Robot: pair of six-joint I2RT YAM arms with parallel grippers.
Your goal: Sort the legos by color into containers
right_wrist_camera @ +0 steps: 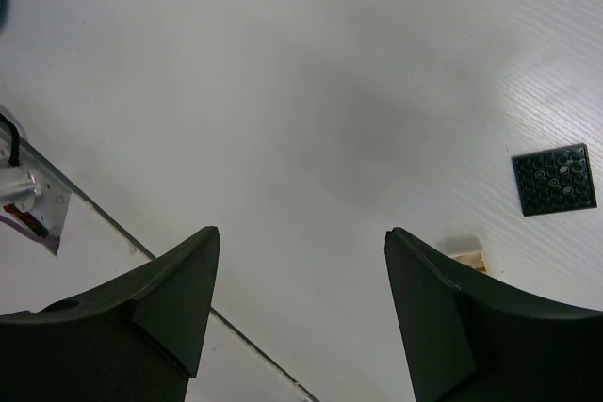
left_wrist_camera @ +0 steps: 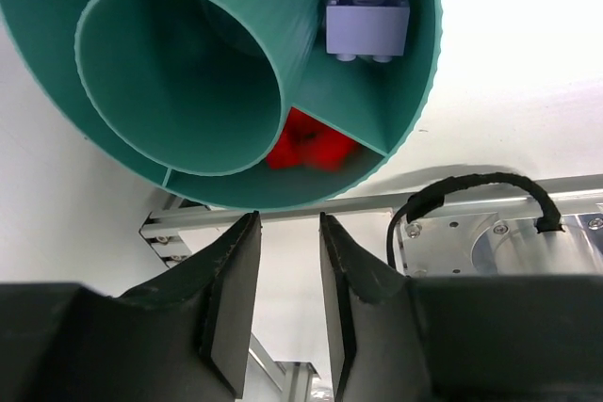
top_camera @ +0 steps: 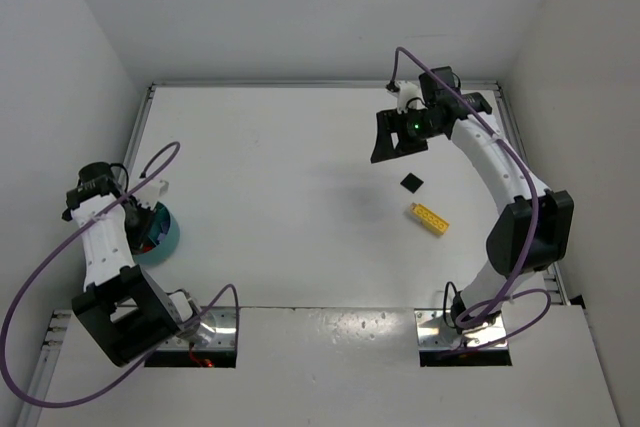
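Two robot arms work at a white tabletop point(top_camera: 280, 167), seen from above and from each wrist. At the left edge, the left arm bends over the teal bowl point(top_camera: 165, 237), which stands close to that arm's base. From the left wrist, the bowl fills the upper view: a round inner tube sits within an outer ring that thin walls split into compartments. Blurred red bricks point(left_wrist_camera: 306, 150) lie in the ring compartment nearest the camera, and a pale lilac brick point(left_wrist_camera: 367, 25) sits in the compartment beside them. The left hand point(left_wrist_camera: 290, 223) hangs over the bowl, its two dark fingers point(left_wrist_camera: 236, 280) drawn near each other with a narrow gap between them and nothing in it. A black cable point(left_wrist_camera: 471, 185) loops over the metal plate on the right of that view. On the right half of the tabletop, the yellow brick point(top_camera: 429, 218) lies flat inside the curve of the right arm. A black square plate point(top_camera: 411, 182) lies near it, towards the far wall, and the two do not touch. The right hand point(right_wrist_camera: 301, 233) is raised above the tabletop beyond the plate, its fingers spread wide and gripping nothing. The right wrist view shows the black plate's studded face at the right edge.
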